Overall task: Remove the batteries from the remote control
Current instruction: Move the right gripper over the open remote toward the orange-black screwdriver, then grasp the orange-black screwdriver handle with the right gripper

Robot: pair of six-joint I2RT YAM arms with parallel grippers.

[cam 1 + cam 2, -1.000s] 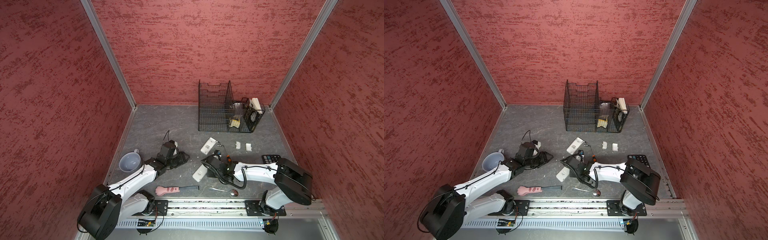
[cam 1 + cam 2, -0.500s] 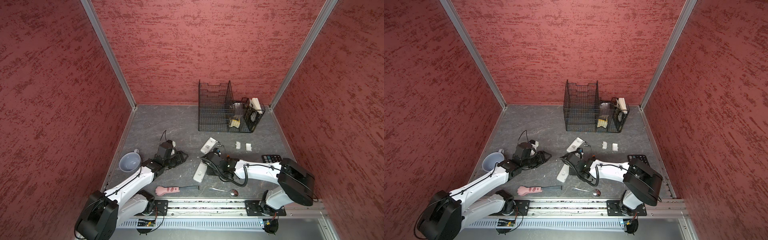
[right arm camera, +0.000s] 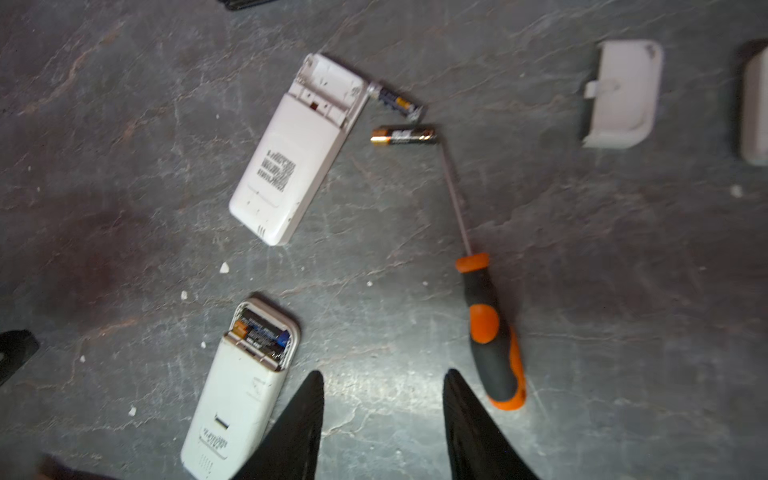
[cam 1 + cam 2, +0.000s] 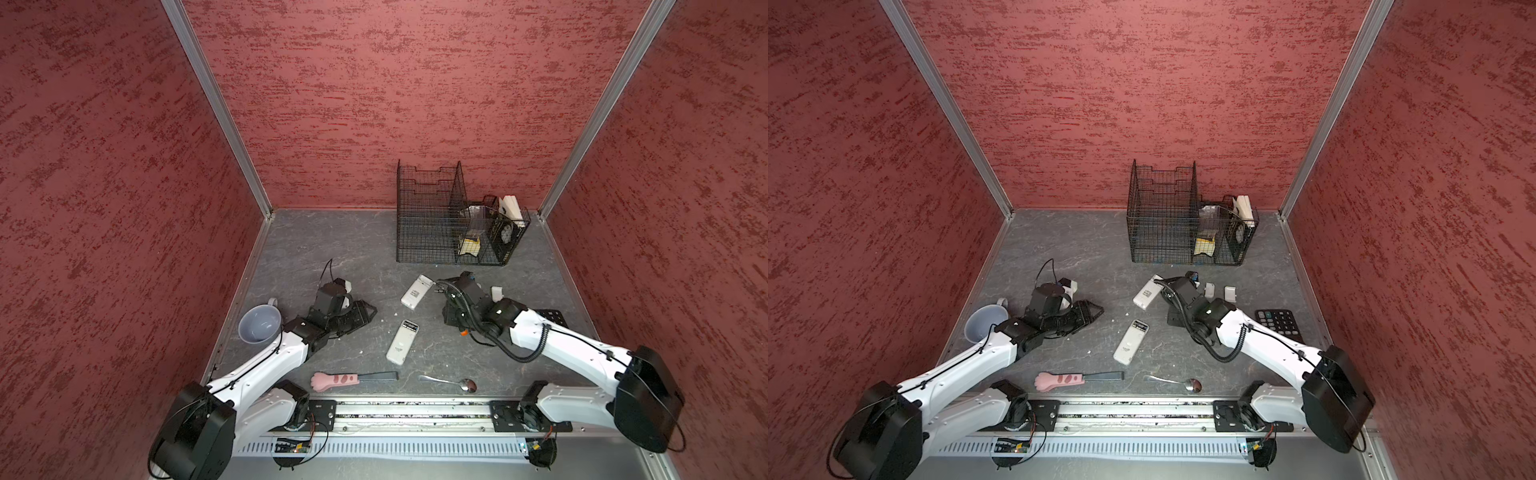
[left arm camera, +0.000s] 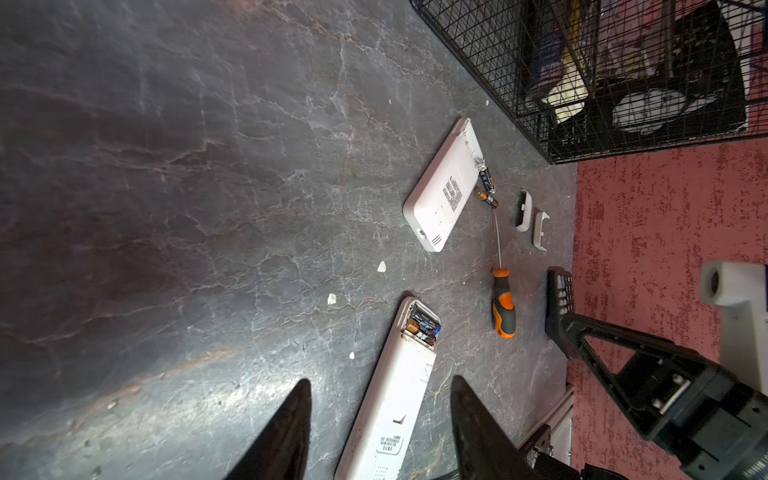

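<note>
Two white remotes lie backs up. The near remote control (image 4: pixel 402 341) (image 3: pixel 232 411) has its compartment open with batteries (image 3: pixel 262 332) (image 5: pixel 422 324) inside. The far remote (image 4: pixel 417 286) (image 3: pixel 291 158) has an empty compartment, and two loose batteries (image 3: pixel 403 135) (image 5: pixel 486 197) lie beside it. My right gripper (image 3: pixel 384 374) (image 4: pixel 451 319) hangs open and empty over bare table, between the near remote and the orange-handled screwdriver (image 3: pixel 490 332). My left gripper (image 5: pixel 381 380) (image 4: pixel 365 309) is open and empty, left of the near remote and apart from it.
Two white covers (image 3: pixel 619 93) (image 4: pixel 496 293) lie right of the far remote. A black wire basket (image 4: pixel 428 232) stands at the back, a calculator (image 4: pixel 1279 324) at the right, a grey cup (image 4: pixel 259 324) at the left. A pink-handled tool (image 4: pixel 336 380) and a spoon (image 4: pixel 467 384) lie along the front.
My right gripper has opened from shut and drawn back to the right, away from the near remote. The left gripper has hardly moved.
</note>
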